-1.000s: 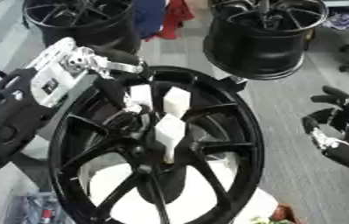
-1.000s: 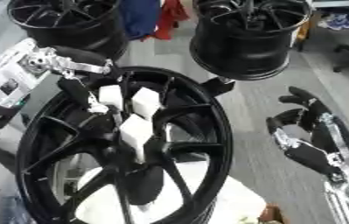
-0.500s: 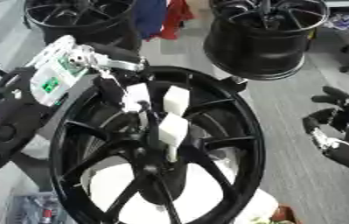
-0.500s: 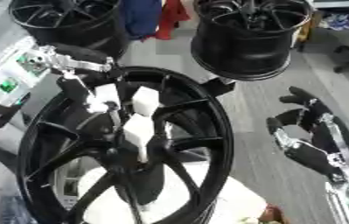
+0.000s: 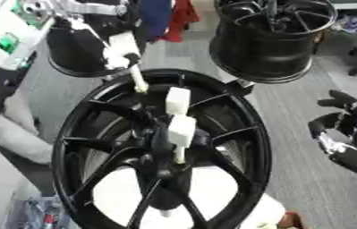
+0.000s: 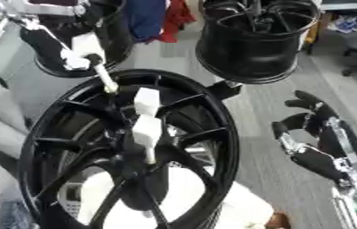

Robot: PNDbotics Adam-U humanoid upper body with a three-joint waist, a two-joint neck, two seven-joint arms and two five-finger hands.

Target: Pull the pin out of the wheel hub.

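A large black wheel hub (image 5: 236, 134) lies tilted in the middle of the view. Two pins with white handles stand in its centre, one (image 5: 177, 100) above the other (image 5: 182, 130). A third pin (image 5: 123, 48), with a white handle and a thin pale shaft, hangs above the hub's upper left rim. My left hand (image 5: 71, 8) is shut on it at the upper left, and its tip is over the rim. My right hand (image 6: 314, 134) rests open at the right edge, beside the hub and apart from it.
Two more black wheels stand behind, one at the back right (image 5: 271, 40) and one at the back left (image 5: 75, 53). Blue and red cloth (image 5: 167, 18) hangs between them. A white support (image 5: 212, 197) shows under the hub's spokes.
My left hand has risen up and to the left with the pin, which now hangs above the rim instead of standing beside the other two. The right hand has barely moved.
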